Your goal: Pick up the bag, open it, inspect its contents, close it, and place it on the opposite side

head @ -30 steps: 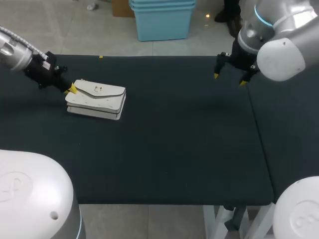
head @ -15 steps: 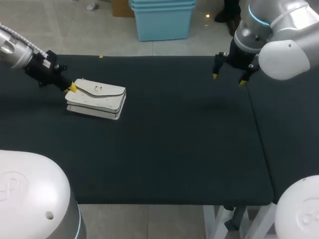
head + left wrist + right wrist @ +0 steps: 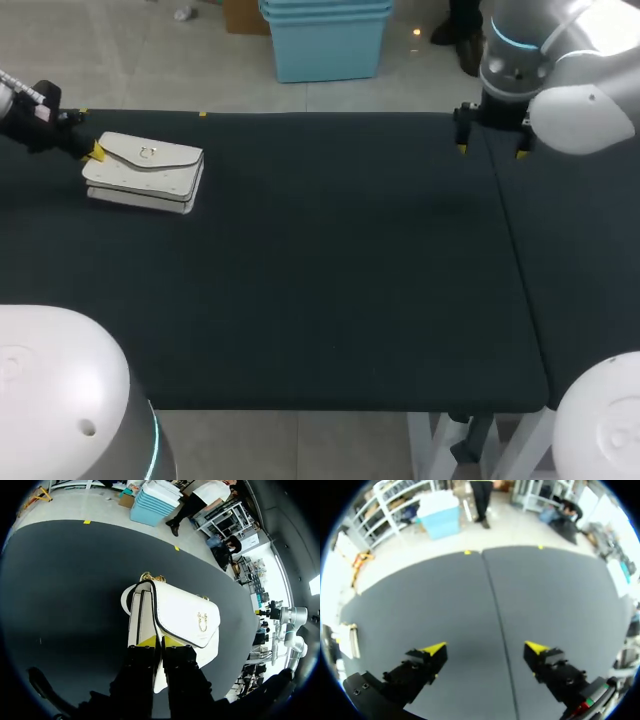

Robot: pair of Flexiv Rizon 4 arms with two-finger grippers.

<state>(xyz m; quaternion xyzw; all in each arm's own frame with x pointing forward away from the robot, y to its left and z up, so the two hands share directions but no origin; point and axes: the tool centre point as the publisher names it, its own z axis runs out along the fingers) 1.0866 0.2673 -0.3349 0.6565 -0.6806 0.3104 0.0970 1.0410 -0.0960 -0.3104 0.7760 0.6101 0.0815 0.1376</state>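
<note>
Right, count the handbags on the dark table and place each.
1: the white flap handbag with gold clasp lies at the table's far left, its end in the left gripper. No others visible.

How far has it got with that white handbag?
Nearly finished. The left gripper is shut on one end of the white bag at the left of the table; it has moved the bag further left. The flap lies closed, and the right gripper hangs open far off. Only the end of the move to the left and letting go remain.

The white bag [image 3: 145, 170] lies flat, flap shut, gold clasp facing up and dark piping along its edges. Its near end is pinched in the left gripper [image 3: 160, 641], and its gold chain fittings are at the far end.
</note>
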